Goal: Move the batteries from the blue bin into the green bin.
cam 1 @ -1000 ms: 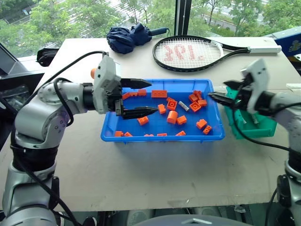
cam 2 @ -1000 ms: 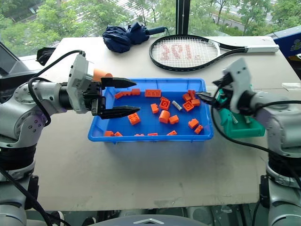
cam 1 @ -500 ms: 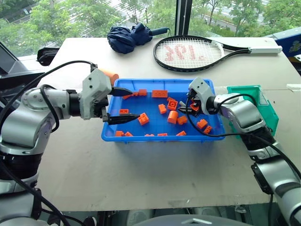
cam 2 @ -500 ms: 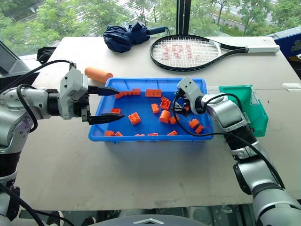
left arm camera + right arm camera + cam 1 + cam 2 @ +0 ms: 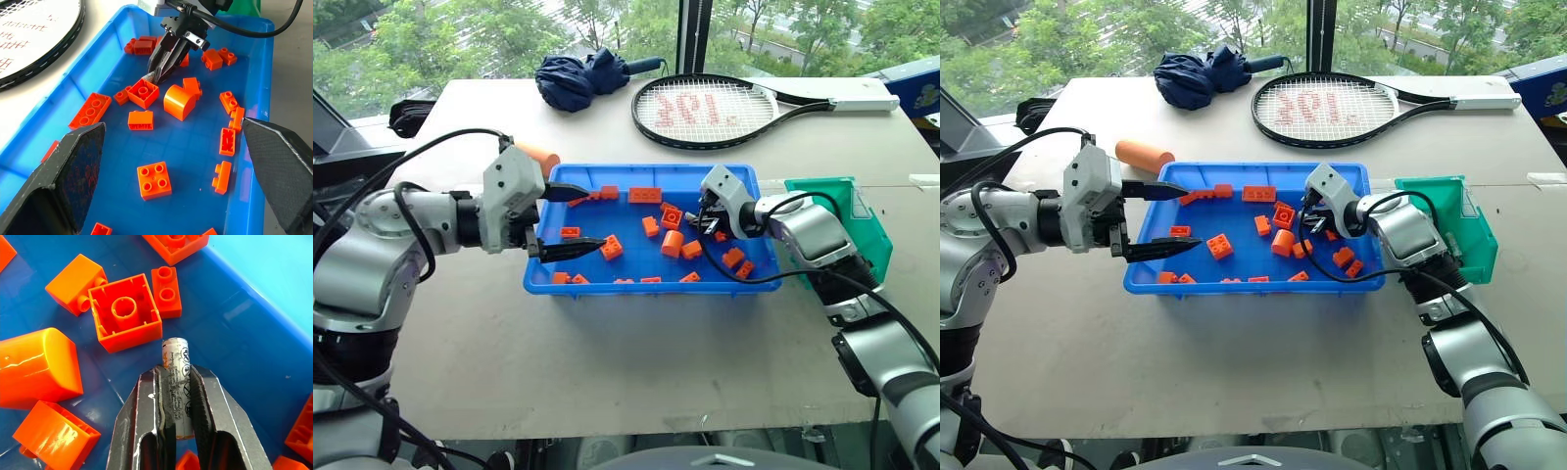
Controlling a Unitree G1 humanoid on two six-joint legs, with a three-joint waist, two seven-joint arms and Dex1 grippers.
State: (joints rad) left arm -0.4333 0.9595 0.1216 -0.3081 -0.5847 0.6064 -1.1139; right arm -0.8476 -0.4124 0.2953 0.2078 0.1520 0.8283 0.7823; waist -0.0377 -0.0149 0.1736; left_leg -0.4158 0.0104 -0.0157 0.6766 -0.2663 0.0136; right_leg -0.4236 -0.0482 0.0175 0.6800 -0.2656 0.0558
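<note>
The blue bin (image 5: 646, 287) lies mid-table with several orange bricks in it. My right gripper (image 5: 173, 377) reaches down into its right half and is shut on a small silver-grey battery (image 5: 174, 350), which rests on the bin floor beside a square orange brick (image 5: 128, 312). The left wrist view shows the same grip (image 5: 155, 76). My left gripper (image 5: 595, 217) hangs open over the bin's left end, holding nothing. The green bin (image 5: 862, 235) stands just right of the blue bin, behind my right forearm.
A tennis racket (image 5: 705, 110) and a folded dark umbrella (image 5: 578, 78) lie at the back of the table. A big orange cylinder (image 5: 1144, 155) rests behind the blue bin's left corner. Loose orange bricks (image 5: 673, 243) surround the held battery.
My right arm swung from over the green bin down and left into the blue bin, and its fingers closed on the battery. The left gripper drifted slightly left.
</note>
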